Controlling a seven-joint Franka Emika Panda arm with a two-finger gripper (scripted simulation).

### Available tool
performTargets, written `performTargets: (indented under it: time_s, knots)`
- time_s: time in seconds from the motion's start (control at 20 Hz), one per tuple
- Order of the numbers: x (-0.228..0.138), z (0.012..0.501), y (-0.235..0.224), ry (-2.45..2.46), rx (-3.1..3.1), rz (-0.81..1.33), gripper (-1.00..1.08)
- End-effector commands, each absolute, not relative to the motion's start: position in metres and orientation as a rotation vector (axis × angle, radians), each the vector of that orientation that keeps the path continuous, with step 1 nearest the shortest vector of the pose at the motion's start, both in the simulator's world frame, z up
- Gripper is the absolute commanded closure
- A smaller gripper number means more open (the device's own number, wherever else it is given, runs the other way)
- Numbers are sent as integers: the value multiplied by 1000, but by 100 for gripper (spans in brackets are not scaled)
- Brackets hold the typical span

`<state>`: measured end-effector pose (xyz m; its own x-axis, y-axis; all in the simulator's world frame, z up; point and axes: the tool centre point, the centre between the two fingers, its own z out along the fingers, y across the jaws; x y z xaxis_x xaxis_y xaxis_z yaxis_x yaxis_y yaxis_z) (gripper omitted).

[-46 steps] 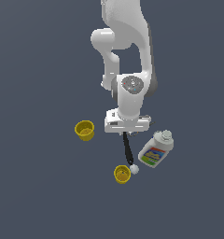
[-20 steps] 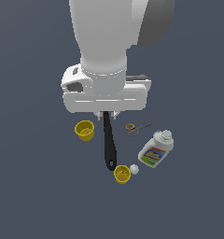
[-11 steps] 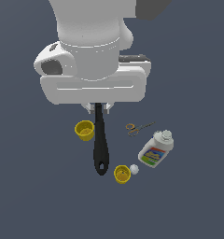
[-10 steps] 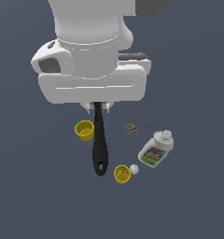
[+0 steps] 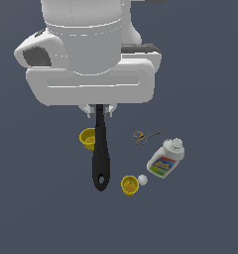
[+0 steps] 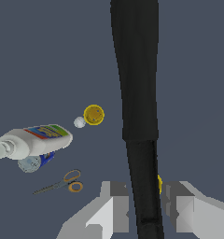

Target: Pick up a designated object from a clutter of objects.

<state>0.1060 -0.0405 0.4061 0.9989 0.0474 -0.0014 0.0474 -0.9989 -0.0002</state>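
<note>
Since a moment ago the arm has risen closer to the exterior camera, the gripper (image 5: 99, 110) pinching the black utensil (image 5: 99, 154), which hangs above the white bottle (image 5: 165, 159), yellow cups (image 5: 130, 185), scissors (image 5: 147, 135) and ball (image 5: 142, 179). The pick looks essentially done.

You've got two yellow cups (image 5: 89, 138) (image 5: 129, 185), one white bottle (image 5: 165, 159), one pair of scissors (image 5: 146, 135), one tiny white ball (image 5: 143, 179), one black utensil (image 5: 100, 156).

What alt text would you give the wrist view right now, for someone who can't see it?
The jaws are closed on a long slim black spatula-like utensil. Beside it lie a small yellow cup with a tiny white ball, a white bottle with a blue-yellow label, and small orange-looped scissors.
</note>
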Motion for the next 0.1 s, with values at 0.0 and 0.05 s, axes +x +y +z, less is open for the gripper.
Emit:
performTargets:
  time_s: [0.0,0.05]
  knots:
    - [107,409,-41,-75,-3141,0,108]
    - [107,409,-41,-75,-3141,0,108]
